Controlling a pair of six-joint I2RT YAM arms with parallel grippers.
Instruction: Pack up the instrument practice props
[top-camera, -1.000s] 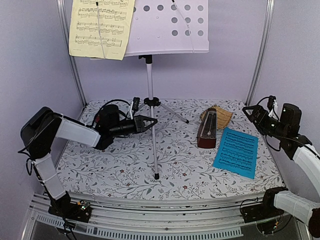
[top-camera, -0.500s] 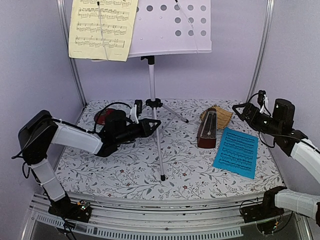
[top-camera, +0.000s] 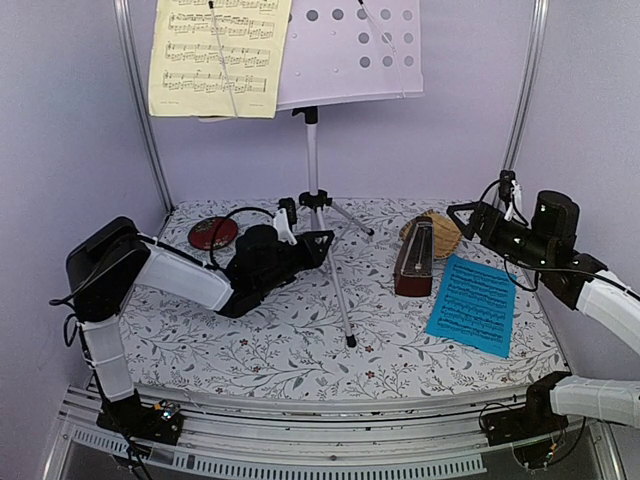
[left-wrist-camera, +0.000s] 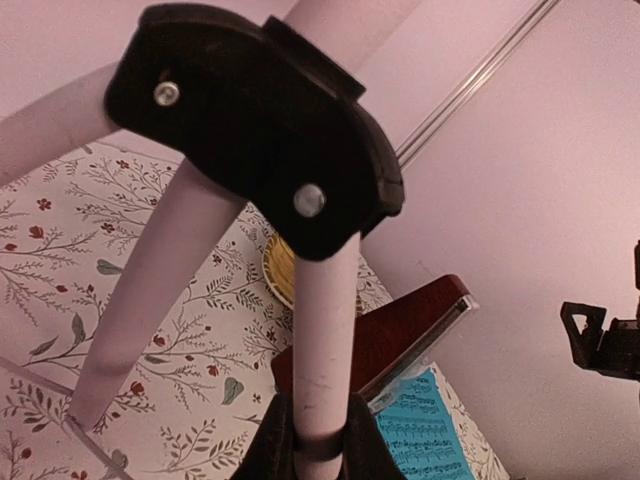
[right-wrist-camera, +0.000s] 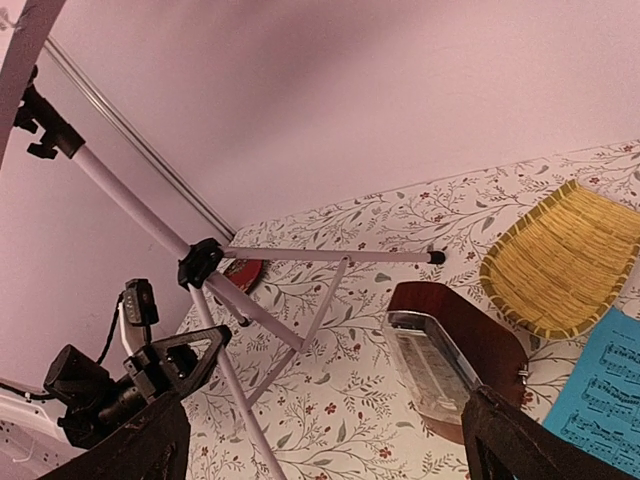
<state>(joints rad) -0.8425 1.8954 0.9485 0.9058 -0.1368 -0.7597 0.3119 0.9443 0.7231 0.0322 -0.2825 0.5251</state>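
Silver-legged, the music stand (top-camera: 312, 160) rises at the back of the flowered table (top-camera: 250, 345), with a cream sheet (top-camera: 215, 55) on its white desk. The left tool (top-camera: 320, 243) is clamped on the stand's front leg, just below the black hub. Right of the stand sits the brown metronome (top-camera: 413, 262), with a woven basket (top-camera: 440, 228) behind it and a blue sheet (top-camera: 472, 303) lying flat beside it. Further right, the right tool (top-camera: 462, 215) hangs wide open and empty.

1. Walls (top-camera: 60, 150): plain lavender panels on three sides, evenly lit.
2. Tabletop (top-camera: 250, 340): white covering with floral vine print.
3. Posts (top-camera: 155, 150): silver metal uprights at both rear corners.
4. Rail (top-camera: 300, 425): slotted metal along the near edge.
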